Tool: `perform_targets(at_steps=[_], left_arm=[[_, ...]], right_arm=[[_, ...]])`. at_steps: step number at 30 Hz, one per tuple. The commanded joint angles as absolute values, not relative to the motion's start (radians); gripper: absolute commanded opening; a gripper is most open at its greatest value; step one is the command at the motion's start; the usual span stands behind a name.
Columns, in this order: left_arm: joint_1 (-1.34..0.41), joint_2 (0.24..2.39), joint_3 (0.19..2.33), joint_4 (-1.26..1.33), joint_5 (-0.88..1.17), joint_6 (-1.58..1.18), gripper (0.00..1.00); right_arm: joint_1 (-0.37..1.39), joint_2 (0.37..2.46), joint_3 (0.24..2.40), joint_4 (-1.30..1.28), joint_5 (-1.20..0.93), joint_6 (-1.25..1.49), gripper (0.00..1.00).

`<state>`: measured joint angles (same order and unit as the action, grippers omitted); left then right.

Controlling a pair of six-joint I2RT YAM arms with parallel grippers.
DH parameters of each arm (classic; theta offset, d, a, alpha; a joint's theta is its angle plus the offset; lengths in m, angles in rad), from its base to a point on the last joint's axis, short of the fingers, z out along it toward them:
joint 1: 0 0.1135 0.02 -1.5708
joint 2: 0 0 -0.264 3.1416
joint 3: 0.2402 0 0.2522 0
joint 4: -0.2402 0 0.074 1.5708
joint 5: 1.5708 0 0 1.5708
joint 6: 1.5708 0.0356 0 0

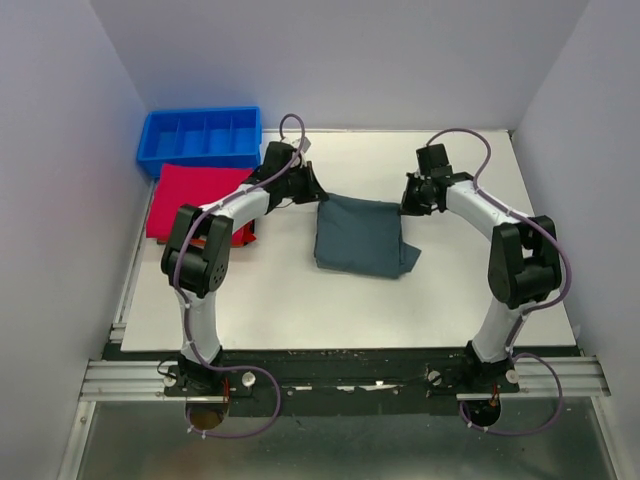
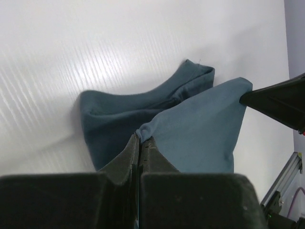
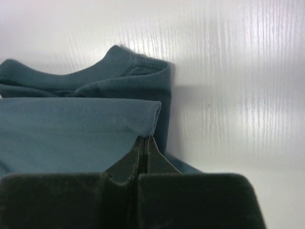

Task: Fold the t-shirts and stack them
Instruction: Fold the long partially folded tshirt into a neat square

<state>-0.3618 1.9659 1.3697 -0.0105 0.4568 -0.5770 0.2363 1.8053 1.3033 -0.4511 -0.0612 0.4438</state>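
Red t-shirt (image 1: pixel 190 200) lies left, against blue bin (image 1: pixel 200 140). Left gripper (image 2: pixel 139 143) clamped on far-left corner of teal t-shirt (image 1: pixel 360 235), at centre of table (image 1: pixel 300 300). Right gripper (image 3: pixel 144 143) clamped on far-right corner. Step: fold under way. Next, judged: let go of both corners together.

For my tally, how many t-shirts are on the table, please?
2: a teal shirt mid-table, held by left gripper and right gripper; a red shirt far left, maybe hiding more.
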Motion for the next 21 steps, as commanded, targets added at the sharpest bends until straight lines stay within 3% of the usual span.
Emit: perform_targets(at_steps=[1, 5, 6, 8, 9, 18, 21], left_arm=[[-0.350, 2.084, 1.468, -0.020, 0.448, -0.577, 0.00], [-0.347, 2.138, 1.512, -0.037, 0.425, -0.581, 0.00], [-0.347, 2.146, 1.516, -0.037, 0.423, -0.584, 0.06], [-0.345, 2.145, 1.517, -0.041, 0.425, -0.589, 0.37], [-0.347, 2.132, 1.510, -0.038, 0.426, -0.586, 0.43], [-0.345, 1.984, 1.447, -0.102, 0.318, -0.561, 0.77], [-0.345, 1.970, 1.404, -0.118, 0.302, -0.581, 0.77]], right_arm=[[0.239, 1.881, 1.394, -0.505, -0.015, 0.457, 0.01], [0.239, 1.931, 1.420, -0.514, -0.009, 0.459, 0.03], [0.239, 1.943, 1.430, -0.520, -0.009, 0.459, 0.12], [0.239, 1.962, 1.442, -0.525, -0.015, 0.454, 0.37], [0.238, 1.962, 1.442, -0.526, -0.014, 0.457, 0.44], [0.239, 1.982, 1.459, -0.526, -0.011, 0.480, 0.69], [0.239, 2.017, 1.477, -0.532, -0.031, 0.486, 0.68]])
